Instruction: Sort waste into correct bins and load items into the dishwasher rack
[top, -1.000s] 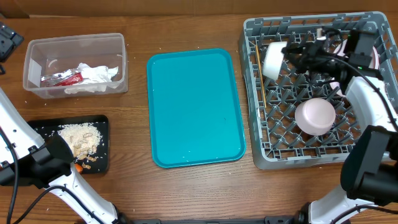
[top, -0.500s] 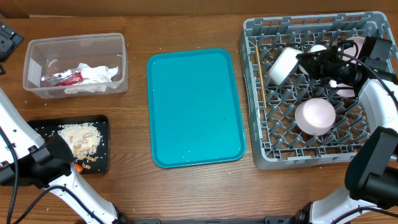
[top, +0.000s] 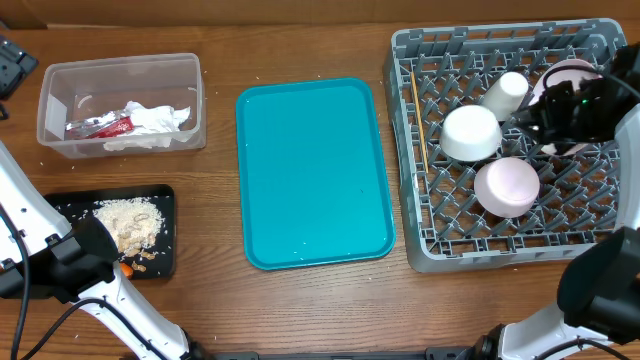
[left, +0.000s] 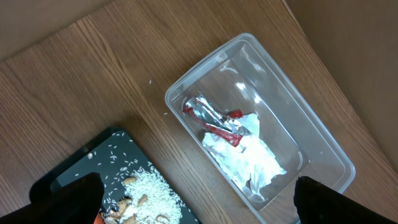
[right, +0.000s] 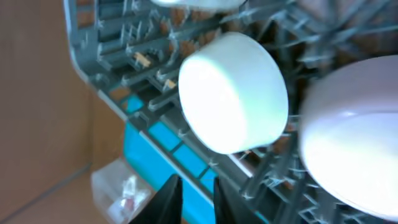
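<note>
Bowl (top: 471, 133) lying in the grey rack (top: 470, 42), our right gripper (right: 191, 198) near it, fingers a little apart, holding nothing, our left gripper (left: 199, 200) wide open and empty

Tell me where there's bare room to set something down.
The teal tray, between clear tub and dishwasher rack, is bare. Rack's front rows are free; its middle and back right are crowded with two bowls, cup and plate.
</note>
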